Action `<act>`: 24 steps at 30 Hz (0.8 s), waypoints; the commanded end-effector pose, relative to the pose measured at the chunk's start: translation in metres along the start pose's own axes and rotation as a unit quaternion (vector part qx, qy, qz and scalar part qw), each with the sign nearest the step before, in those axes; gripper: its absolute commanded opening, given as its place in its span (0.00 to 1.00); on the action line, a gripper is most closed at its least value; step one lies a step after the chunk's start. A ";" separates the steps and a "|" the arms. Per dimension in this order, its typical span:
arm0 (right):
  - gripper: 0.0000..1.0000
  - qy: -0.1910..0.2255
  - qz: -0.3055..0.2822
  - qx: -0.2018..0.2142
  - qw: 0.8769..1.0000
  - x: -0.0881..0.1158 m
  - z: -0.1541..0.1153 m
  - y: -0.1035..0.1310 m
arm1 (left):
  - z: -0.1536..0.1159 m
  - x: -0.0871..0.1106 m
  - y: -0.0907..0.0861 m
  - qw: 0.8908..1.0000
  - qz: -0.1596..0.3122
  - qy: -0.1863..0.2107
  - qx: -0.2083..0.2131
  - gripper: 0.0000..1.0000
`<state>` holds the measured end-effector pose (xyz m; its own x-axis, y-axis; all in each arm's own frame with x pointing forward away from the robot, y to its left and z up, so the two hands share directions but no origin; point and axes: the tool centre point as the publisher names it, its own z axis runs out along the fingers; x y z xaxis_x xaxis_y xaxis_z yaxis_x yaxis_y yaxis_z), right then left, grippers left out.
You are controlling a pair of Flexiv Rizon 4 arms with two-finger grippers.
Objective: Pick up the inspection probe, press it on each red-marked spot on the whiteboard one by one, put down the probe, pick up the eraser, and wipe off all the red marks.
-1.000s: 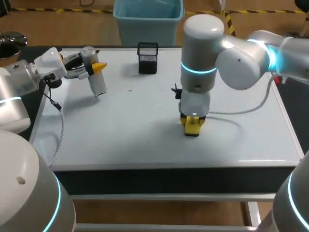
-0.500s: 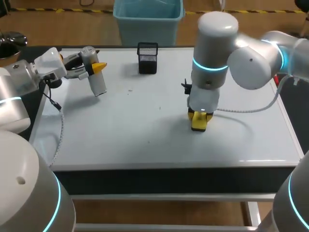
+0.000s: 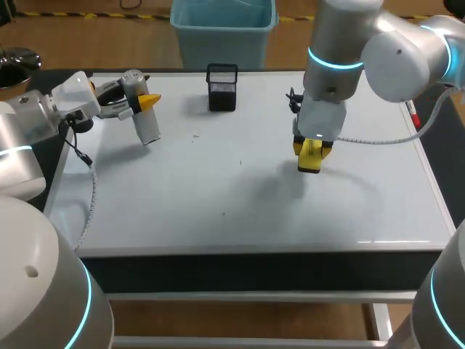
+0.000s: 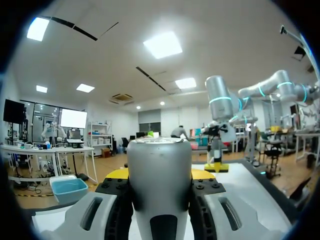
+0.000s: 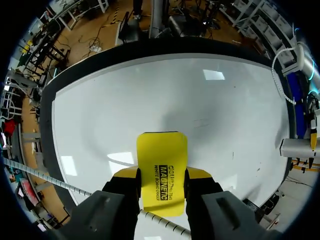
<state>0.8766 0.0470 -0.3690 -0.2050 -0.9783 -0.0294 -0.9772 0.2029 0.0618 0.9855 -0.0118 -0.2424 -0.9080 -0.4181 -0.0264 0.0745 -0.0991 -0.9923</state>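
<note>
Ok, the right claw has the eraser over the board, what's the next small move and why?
Probably keep the eraser raised and away from the faint specks on the whiteboard. The right claw is shut on it, it seems to hang above the surface, and no red marks show nearby; whether those specks are red is too small to tell.

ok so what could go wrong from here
The small specks on the whiteboard lie well away from the eraser, so a pass could miss them. The cable trailing off the right wrist might drag across the board. The left gripper holds the probe over the board's left side, where a wide sweep might hit it.
</note>
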 end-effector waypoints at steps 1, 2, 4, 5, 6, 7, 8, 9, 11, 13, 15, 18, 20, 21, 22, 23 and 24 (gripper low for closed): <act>0.00 0.000 -0.001 0.002 1.000 0.002 -0.001 0.001 | 0.000 0.000 -0.001 1.000 0.000 0.000 0.000 0.00; 0.00 0.000 -0.001 0.002 1.000 0.002 -0.001 0.001 | 0.000 0.000 -0.001 1.000 0.000 0.000 0.000 0.00; 0.00 0.000 -0.001 0.002 1.000 0.002 -0.001 0.001 | 0.000 0.000 -0.001 1.000 0.000 0.000 0.000 0.00; 0.00 0.000 -0.001 0.002 1.000 0.002 -0.001 0.001 | 0.000 0.000 -0.001 1.000 0.000 0.000 0.000 0.00; 0.00 0.000 -0.001 0.002 1.000 0.002 -0.001 0.001 | 0.000 0.000 -0.001 1.000 0.000 0.000 0.000 0.00; 0.00 0.000 -0.001 0.002 1.000 0.002 -0.001 0.001 | 0.000 0.000 -0.001 1.000 0.000 0.000 0.000 0.00; 0.00 0.000 -0.001 0.002 1.000 0.002 -0.001 0.001 | 0.000 0.000 -0.001 1.000 0.000 0.000 0.000 0.00; 0.00 0.000 -0.001 0.002 1.000 0.002 -0.001 0.001 | 0.000 0.000 -0.001 1.000 0.000 0.000 0.000 0.00; 0.00 0.000 -0.001 0.002 1.000 0.002 -0.001 0.001 | 0.000 0.000 -0.001 1.000 0.000 0.000 0.000 0.00; 0.00 0.000 -0.001 0.002 1.000 0.002 -0.001 0.001 | 0.000 0.000 -0.001 1.000 0.000 0.000 0.000 0.00; 0.00 0.000 -0.001 0.002 1.000 0.002 -0.001 0.001 | 0.000 0.000 -0.001 1.000 0.000 0.000 0.000 0.00; 0.00 0.000 -0.001 0.002 1.000 0.002 -0.001 0.001 | 0.000 0.000 -0.001 1.000 0.000 0.000 0.000 0.00; 0.00 0.000 -0.001 0.002 1.000 0.002 -0.001 0.001 | 0.000 0.000 -0.001 1.000 0.000 0.000 0.000 0.00; 0.00 0.000 -0.001 0.002 1.000 0.002 -0.001 0.001 | 0.000 0.000 -0.001 1.000 0.000 0.000 0.000 0.00; 0.00 0.002 -0.005 0.004 1.000 0.002 0.000 -0.002 | 0.000 0.000 -0.001 1.000 0.000 0.000 0.000 0.00; 0.00 0.002 -0.007 0.005 1.000 0.001 0.002 -0.006 | 0.000 0.000 -0.001 1.000 0.000 0.000 0.000 0.00; 0.00 0.003 -0.011 0.005 1.000 0.000 0.003 -0.010 | 0.000 0.000 -0.001 1.000 0.000 0.000 0.000 0.00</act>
<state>0.8798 0.0450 -0.3695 -0.1881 -0.9817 -0.0286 -0.9813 0.1866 0.0469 0.9855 -0.0119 -0.2424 -0.9080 -0.4181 -0.0265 0.0745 -0.0991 -0.9923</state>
